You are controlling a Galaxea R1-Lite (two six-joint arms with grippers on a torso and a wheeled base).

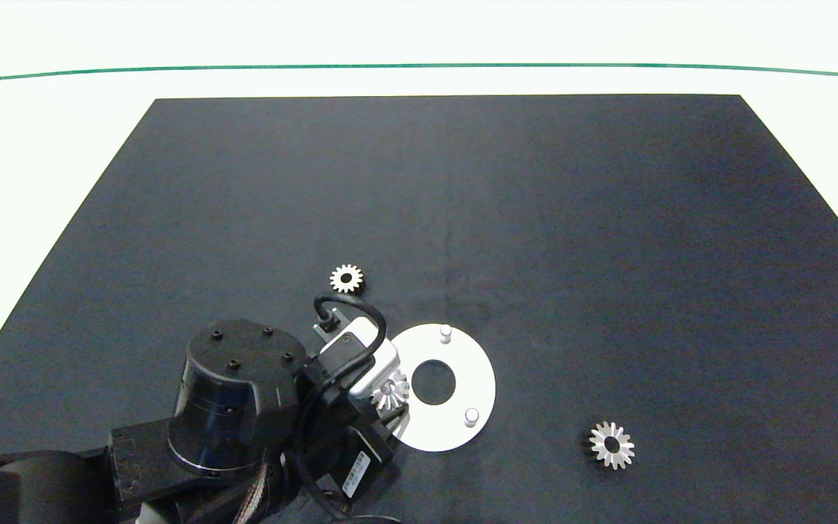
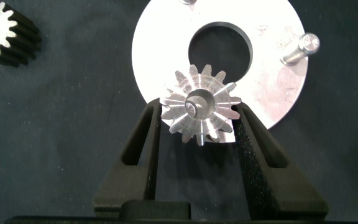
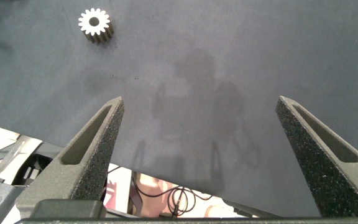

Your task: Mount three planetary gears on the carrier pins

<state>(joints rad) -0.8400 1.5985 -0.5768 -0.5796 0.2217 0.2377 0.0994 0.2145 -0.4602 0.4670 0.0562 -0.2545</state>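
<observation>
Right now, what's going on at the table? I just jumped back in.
The left gripper has its jaws shut on one planetary gear, holding it over the white disc at the edge nearest that arm. A pin tip shows through the gear's hole, though whether it is fully seated is unclear. Two carrier pins stand bare. Two more gears lie loose on the black mat: one beyond the disc, one to its right. The right gripper is open over bare mat.
</observation>
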